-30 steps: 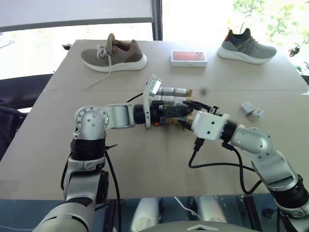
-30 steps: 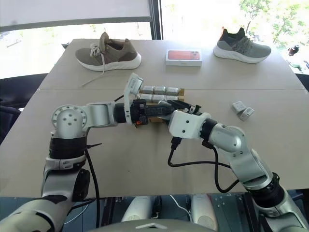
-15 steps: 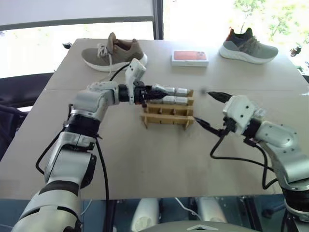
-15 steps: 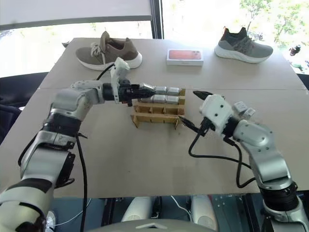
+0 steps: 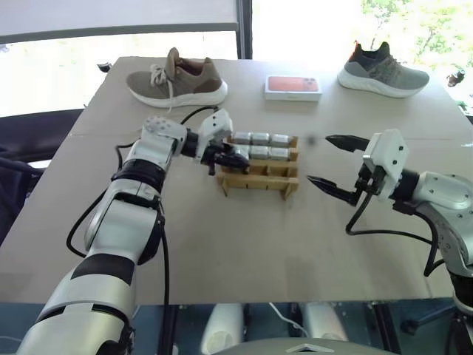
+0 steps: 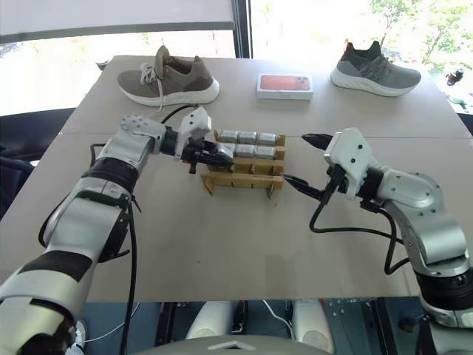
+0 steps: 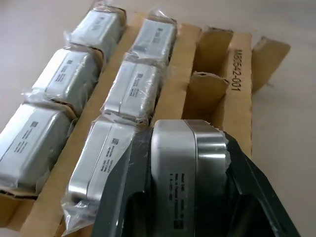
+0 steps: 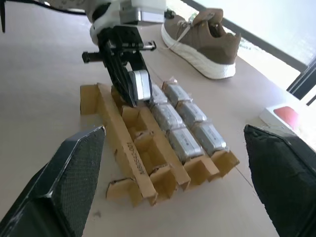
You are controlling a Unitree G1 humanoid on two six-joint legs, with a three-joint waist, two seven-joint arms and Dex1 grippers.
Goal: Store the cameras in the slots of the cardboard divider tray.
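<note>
The cardboard divider tray (image 5: 260, 183) lies mid-table. Several wrapped silver cameras (image 5: 260, 139) fill its two far rows, seen close in the left wrist view as cameras (image 7: 136, 89) beside empty slots (image 7: 207, 89). My left gripper (image 5: 236, 157) hangs over the tray's left end, shut on one more camera (image 7: 190, 168). The right wrist view shows that held camera (image 8: 141, 85) just above the left end of the tray (image 8: 131, 158). My right gripper (image 5: 318, 158) stands wide open and empty, off the tray's right end.
At the table's far side lie a brown shoe (image 5: 177, 79) on the left, a flat orange-topped white box (image 5: 293, 86) in the middle and a grey shoe (image 5: 383, 70) on the right. A black cable (image 5: 384, 233) loops under the right forearm.
The right gripper opened wide and drew away to the right of the tray. The left arm swung out and rolled its wrist, carrying the camera to the tray's left end.
</note>
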